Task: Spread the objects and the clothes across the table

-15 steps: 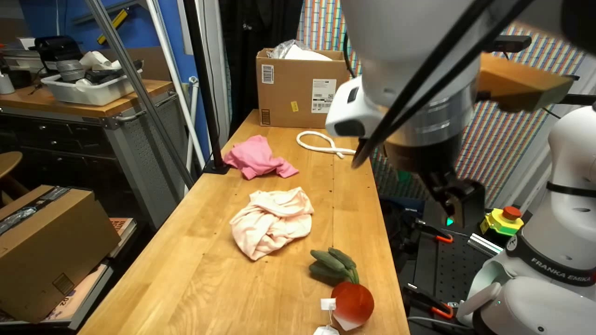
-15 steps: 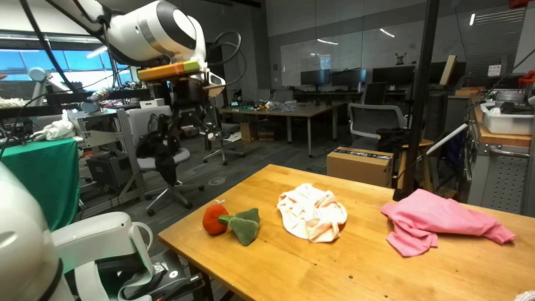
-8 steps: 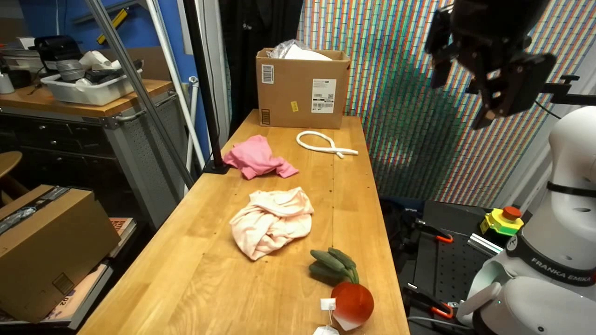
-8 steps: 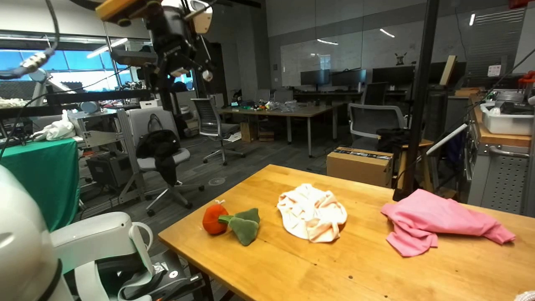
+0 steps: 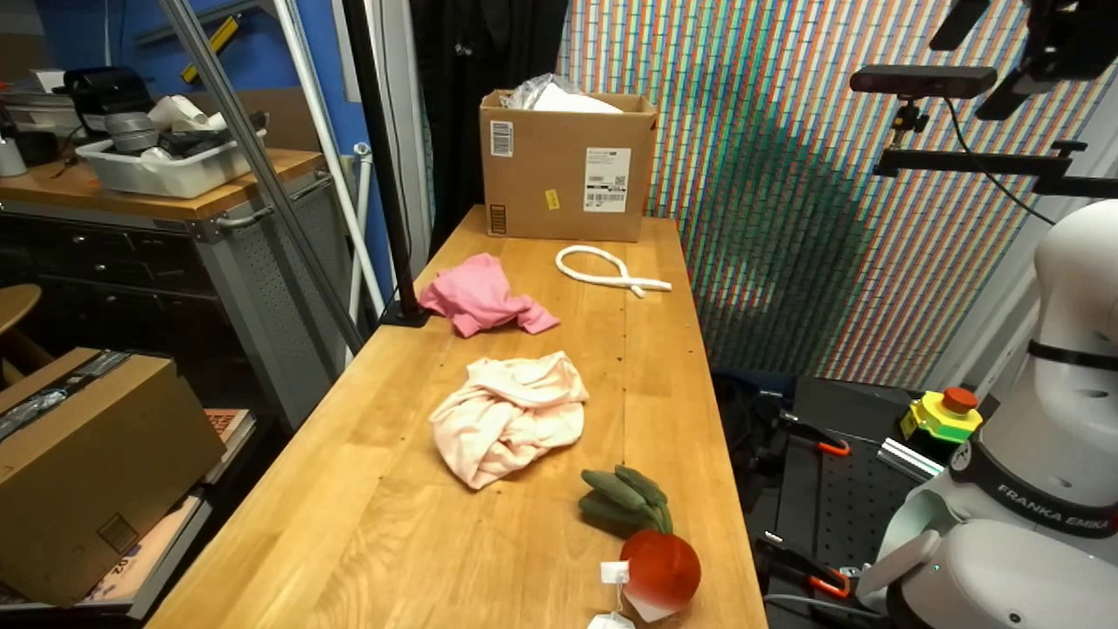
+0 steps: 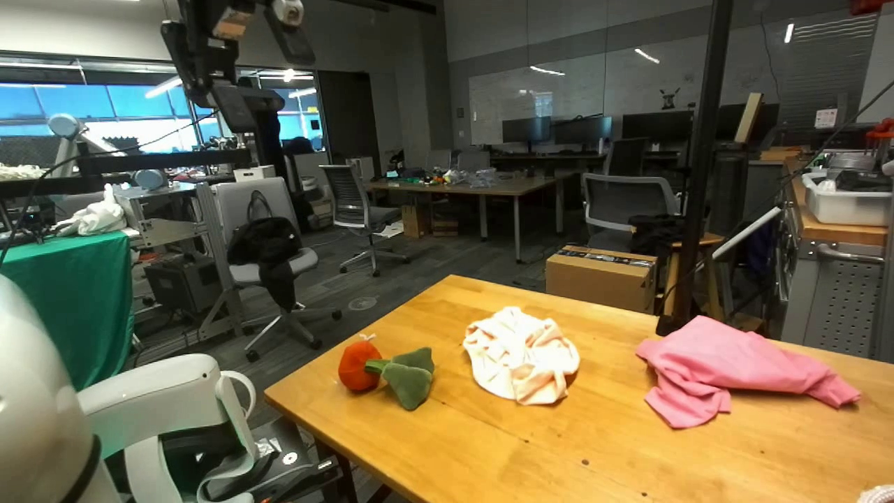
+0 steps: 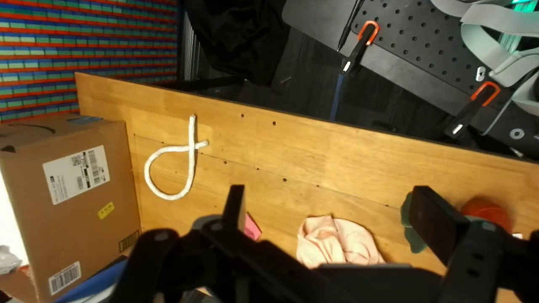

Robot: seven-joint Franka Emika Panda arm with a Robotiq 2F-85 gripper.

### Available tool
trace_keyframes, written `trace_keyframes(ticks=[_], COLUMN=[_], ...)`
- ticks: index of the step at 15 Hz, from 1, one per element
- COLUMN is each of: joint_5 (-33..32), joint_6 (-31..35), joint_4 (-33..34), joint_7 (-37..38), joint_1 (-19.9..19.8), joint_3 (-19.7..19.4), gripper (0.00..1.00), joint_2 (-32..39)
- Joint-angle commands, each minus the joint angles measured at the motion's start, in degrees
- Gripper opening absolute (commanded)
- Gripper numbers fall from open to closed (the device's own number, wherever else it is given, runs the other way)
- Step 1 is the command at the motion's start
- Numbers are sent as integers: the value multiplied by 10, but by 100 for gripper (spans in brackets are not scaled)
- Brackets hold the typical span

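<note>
A peach cloth [image 5: 511, 419] lies crumpled on the wooden table [image 5: 393, 524]; it also shows in the other views [image 6: 520, 360] [image 7: 337, 244]. A pink cloth [image 5: 489, 297] lies bunched by the black pole; the wrist view shows only a corner of it [image 7: 252, 228]. A red plush vegetable [image 5: 661, 568] with green leaves lies near the table's end, partly hidden by a finger in the wrist view [image 7: 486, 213]. A white rope [image 5: 581, 278] lies in a loop near the box. My gripper [image 7: 328, 193] is open and empty, high above the table [image 6: 269, 77].
A cardboard box [image 5: 568, 175] stands on the table's far end. A black pole [image 6: 702, 168] stands at the table edge beside the pink cloth. A mount plate with clamps [image 7: 404, 42] and a red emergency stop [image 5: 959, 402] are beside the table.
The arm and gripper have risen, mostly leaving the exterior views at the top. The gripper now shows its open fingers high up. The cloths, plush and rope have not moved.
</note>
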Motion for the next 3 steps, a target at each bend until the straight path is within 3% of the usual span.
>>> trace_keyframes(ticks=[1, 3], joint_5=[5, 5], joint_6=[3, 3], joint_4=[-10, -22], joint_7=[-8, -7], joint_1=[-15, -16], joint_3=[2, 1], gripper=[100, 100], joint_2=[-23, -45])
